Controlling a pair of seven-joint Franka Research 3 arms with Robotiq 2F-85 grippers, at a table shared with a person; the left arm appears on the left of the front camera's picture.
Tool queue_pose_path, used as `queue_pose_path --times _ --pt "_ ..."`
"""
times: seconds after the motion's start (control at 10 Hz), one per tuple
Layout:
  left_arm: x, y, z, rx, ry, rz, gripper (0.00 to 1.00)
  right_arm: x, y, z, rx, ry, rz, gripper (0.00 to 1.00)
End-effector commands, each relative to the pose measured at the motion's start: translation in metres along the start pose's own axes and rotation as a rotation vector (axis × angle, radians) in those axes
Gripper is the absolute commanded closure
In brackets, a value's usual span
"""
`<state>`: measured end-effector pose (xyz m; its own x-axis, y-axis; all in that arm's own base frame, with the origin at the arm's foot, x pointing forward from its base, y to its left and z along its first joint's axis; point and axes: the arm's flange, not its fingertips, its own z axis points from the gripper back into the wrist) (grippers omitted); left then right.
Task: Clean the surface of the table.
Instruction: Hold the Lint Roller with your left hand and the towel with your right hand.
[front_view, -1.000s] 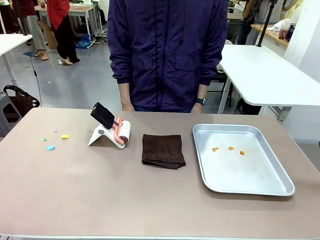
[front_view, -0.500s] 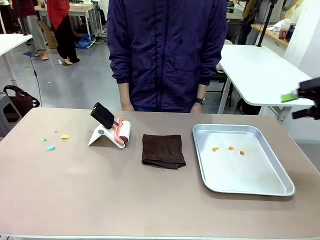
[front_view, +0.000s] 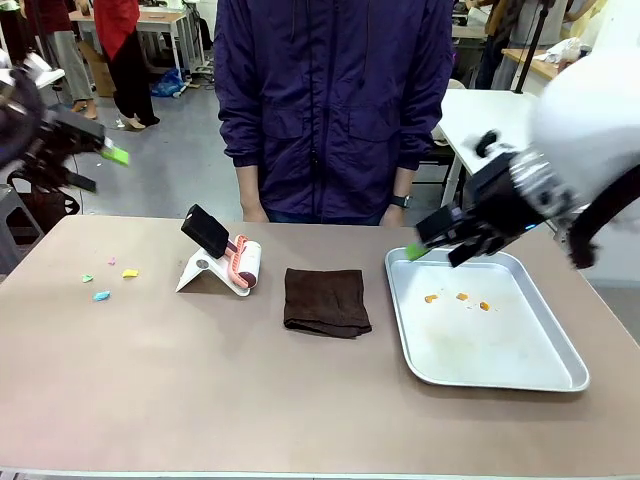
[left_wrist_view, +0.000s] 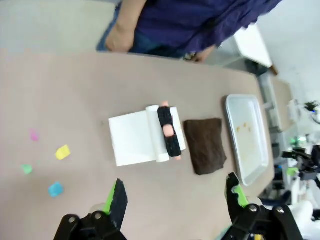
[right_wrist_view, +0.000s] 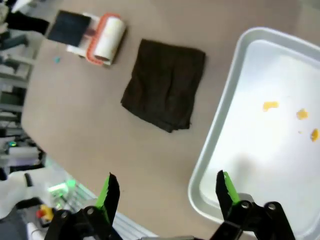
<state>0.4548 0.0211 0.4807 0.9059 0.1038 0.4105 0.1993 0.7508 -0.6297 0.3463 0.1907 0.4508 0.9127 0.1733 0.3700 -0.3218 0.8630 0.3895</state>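
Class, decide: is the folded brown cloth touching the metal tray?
Apart. The right wrist view shows a strip of bare table between the brown cloth and the tray.

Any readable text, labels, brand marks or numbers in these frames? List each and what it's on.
None legible.
The lint roller, brown cloth, metal tray and table show no print.
The coloured paper scraps look blank.
Anything in the background is too small and blurred to read.
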Motion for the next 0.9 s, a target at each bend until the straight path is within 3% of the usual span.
queue_pose_path --times 0.0,0.1,0.3,0.6,0.8 --pt "0.013 0.007 -0.028 0.036 0.077 -0.007 0.00 0.024 0.014 -0.044 -0.038 0.007 -0.109 0.00" --pt "0.016 0.011 -0.043 0.015 0.084 -0.003 0.00 0.026 0.023 -0.065 -0.023 0.021 -0.213 0.00" --pt "0.023 0.018 -0.067 0.015 0.129 0.016 0.00 0.024 0.028 -0.091 -0.037 0.070 -0.262 0.00" --pt "0.025 0.012 -0.073 -0.060 0.201 0.060 0.00 0.028 0.013 -0.078 -0.019 0.071 -0.361 0.00" --pt "0.019 0.021 -0.080 -0.012 0.150 0.024 0.00 0.019 0.017 -0.100 -0.021 0.093 -0.287 0.00"
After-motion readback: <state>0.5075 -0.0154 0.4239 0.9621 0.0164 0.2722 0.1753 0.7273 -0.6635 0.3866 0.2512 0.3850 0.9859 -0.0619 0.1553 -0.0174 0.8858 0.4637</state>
